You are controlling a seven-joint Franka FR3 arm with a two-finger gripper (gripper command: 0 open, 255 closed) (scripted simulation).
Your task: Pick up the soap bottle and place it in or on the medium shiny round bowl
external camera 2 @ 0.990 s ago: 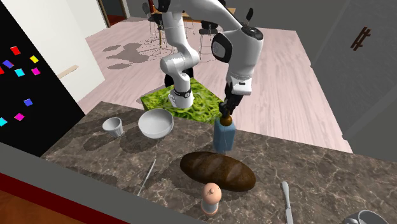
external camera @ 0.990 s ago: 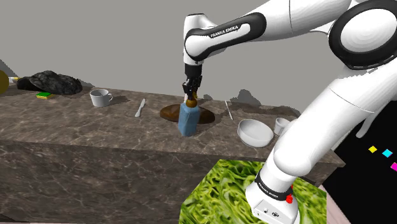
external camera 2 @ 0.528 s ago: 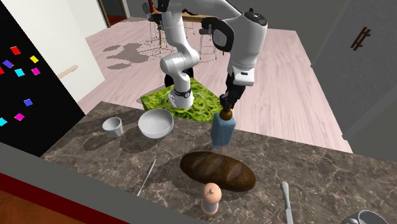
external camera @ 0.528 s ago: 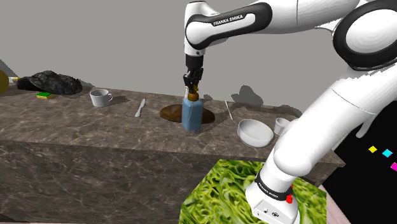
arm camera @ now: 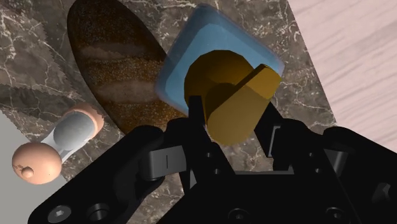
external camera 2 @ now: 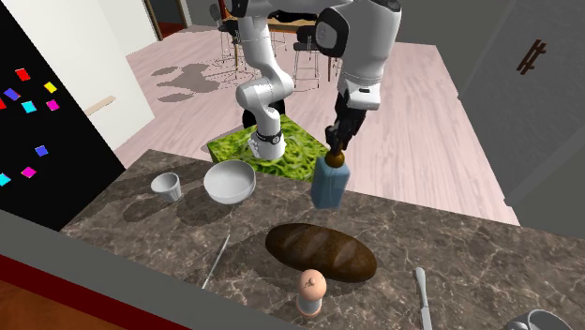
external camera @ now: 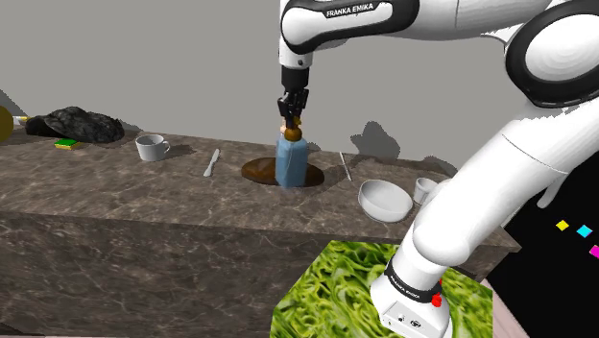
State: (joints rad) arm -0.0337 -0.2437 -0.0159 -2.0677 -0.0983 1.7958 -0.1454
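Black two-finger gripper pinched on the amber pump cap of the blue translucent soap bottle, which is hung directly beneath it, apparently clear of the dark marbled counter. The bottle is judged rigid, smooth and fairly heavy; swinging is risked by the narrow cap hold.

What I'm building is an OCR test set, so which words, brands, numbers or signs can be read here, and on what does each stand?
"FRANKA EMIKA": white letters on the dark band of the arm above the tool, shoulder view.
Nothing else reads as text: the soap bottle, the bowl and the coloured squares bear no lettering.
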